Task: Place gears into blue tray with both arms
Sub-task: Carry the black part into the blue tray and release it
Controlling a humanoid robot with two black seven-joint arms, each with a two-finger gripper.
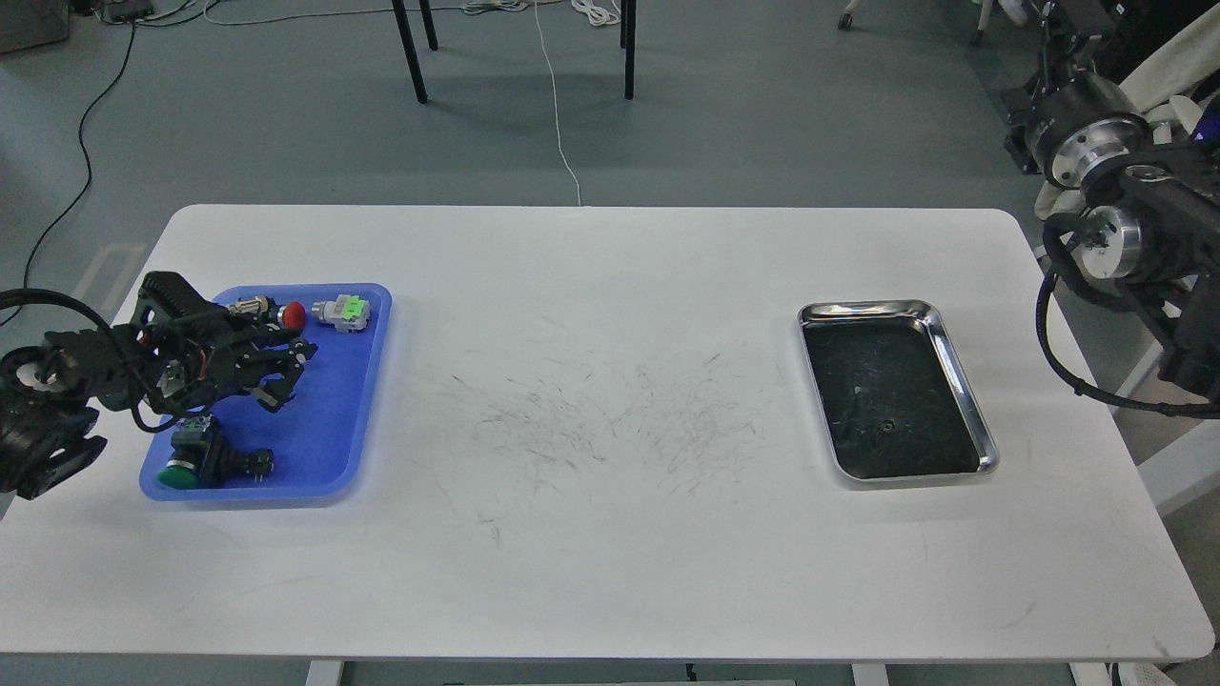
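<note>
My left gripper [286, 372], fingers closed, hangs over the blue tray [329, 438]; a gear [887, 428] lies far right in the steel tray [963, 381], nearer my right arm [1134, 248], whose gripper is in view.

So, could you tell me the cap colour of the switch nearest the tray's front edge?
Green, head view.
</note>
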